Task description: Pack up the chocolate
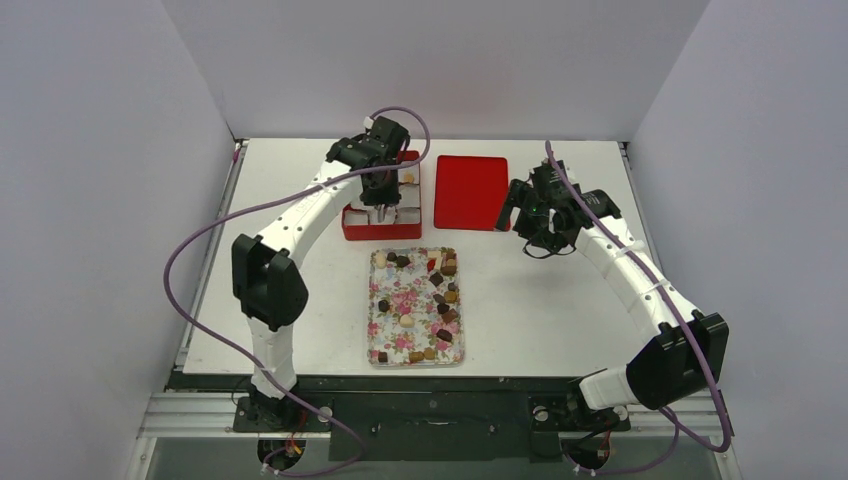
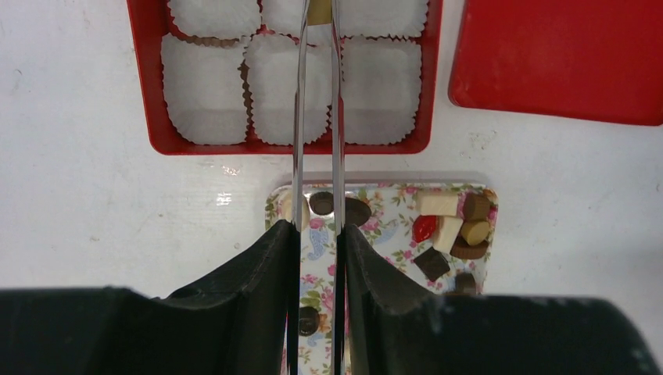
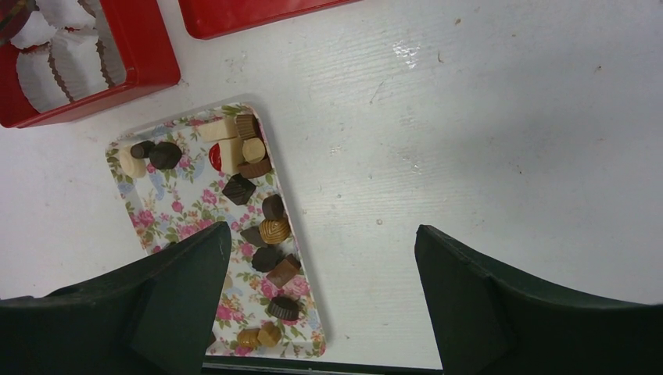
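The left gripper point(image 2: 317, 238) is clamped on a pair of long metal tweezers point(image 2: 298, 117). Its jaws press in just far enough to bring the two blades close together without touching. The blades reach out over the red box point(image 2: 148, 86), so that a thin tool, not the bulky fingers, goes among the tightly packed white paper cups point(image 2: 207, 90). At the tips, over the box's middle row, a tan piece point(image 2: 317, 11) shows between the blades. The frame edge cuts it off, so I cannot tell whether it is pinched or already resting in a cup, though the squeeze suggests a piece being carried to its place. The three cups in the box's near row are empty. The rest of the chocolate point(image 3: 254, 152) lies loose on the floral tray point(image 3: 168, 211), just on the near side of the box, probably to keep each trip short. Most pieces lie along the tray's right side and the end nearest the box. The red lid point(image 1: 472, 190) lies flat just right of the box, apart from it, likely set aside until the cups are filled. The right gripper point(image 3: 320, 234) hangs with its jaws wide apart and nothing between them. It is above bare table to the right of the box, past the lid's near corner, and seems parked clear of the working arm. Judging by the empty cups, packing has barely begun.
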Controlling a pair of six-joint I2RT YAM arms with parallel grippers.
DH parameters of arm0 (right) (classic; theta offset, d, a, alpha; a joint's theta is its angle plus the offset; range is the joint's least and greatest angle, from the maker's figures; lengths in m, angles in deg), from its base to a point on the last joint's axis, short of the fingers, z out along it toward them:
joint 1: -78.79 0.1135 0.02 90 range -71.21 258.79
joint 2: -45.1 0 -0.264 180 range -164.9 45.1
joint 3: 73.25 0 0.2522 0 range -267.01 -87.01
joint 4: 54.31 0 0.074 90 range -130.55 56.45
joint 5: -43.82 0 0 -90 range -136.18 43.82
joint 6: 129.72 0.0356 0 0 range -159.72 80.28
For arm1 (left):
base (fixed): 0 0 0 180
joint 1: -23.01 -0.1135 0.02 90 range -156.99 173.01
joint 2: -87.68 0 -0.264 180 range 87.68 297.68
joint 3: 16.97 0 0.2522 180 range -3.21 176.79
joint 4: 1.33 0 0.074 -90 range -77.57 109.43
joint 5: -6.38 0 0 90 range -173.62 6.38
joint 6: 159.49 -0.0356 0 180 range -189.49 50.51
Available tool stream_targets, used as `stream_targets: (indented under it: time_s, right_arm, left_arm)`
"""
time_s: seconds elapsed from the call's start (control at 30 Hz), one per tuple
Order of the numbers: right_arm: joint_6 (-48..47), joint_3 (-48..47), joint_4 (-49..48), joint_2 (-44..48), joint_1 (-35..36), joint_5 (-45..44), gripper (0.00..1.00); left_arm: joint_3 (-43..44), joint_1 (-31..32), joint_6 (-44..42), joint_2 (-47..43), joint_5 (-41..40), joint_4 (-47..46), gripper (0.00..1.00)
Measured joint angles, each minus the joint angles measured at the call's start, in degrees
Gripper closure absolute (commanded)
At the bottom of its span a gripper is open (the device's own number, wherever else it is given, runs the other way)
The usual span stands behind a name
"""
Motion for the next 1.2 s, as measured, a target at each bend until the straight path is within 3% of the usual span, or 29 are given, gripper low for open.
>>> stream_targets:
  time_s: [0.4, 0.9, 1.2]
  right_arm:
    - [-0.22, 0.00, 0.28, 0.00, -0.33, 0.07, 0.17]
    - [-0.26, 0.00, 0.28, 0.00, -0.37, 0.39, 0.17]
    - [-0.24, 0.00, 0.28, 0.00, -0.37, 0.42, 0.17]
  left_arm:
    - [2.84, -3.32, -0.74, 7.23, -0.98, -1.18, 0.81]
    - [6.97, -3.52, -2.97, 11.28, -0.96, -1.07, 0.64]
    - [9.55, -3.52, -3.34, 11.23, -0.94, -0.74, 0.63]
